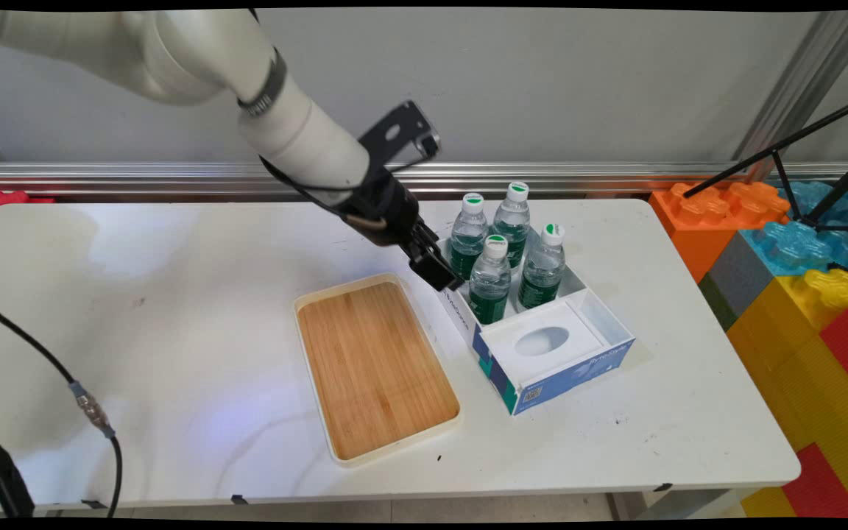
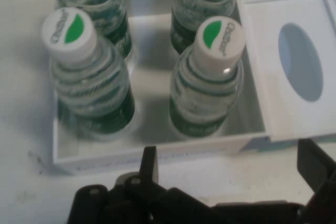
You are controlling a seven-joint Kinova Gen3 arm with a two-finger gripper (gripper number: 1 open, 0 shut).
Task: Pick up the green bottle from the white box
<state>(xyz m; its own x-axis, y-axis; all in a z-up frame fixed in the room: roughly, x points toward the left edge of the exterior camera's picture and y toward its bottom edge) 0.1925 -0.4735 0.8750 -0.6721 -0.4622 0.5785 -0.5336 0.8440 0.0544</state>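
Gripper beside a white box of four water bottles, with a bamboo tray alongside.

Item: black two-finger gripper [image 1: 440, 274], fingers spread wide and holding nothing, poised just at the left wall of the white box [image 1: 584, 294], nearest the two left-hand bottles. Contents of box: four clear water bottles [image 1: 489, 280] with green labels and white caps marked green, standing upright two by two in the far compartment; near compartment covered by a white panel with an oval opening [image 1: 542, 341]. Box front blue, printed. Adjacent: bamboo tray [image 1: 375, 365] with cream rim, lying flat to the box's left, apart from it. Support: white table [image 1: 174, 294]. Background right: large coloured building blocks [image 1: 792, 250].
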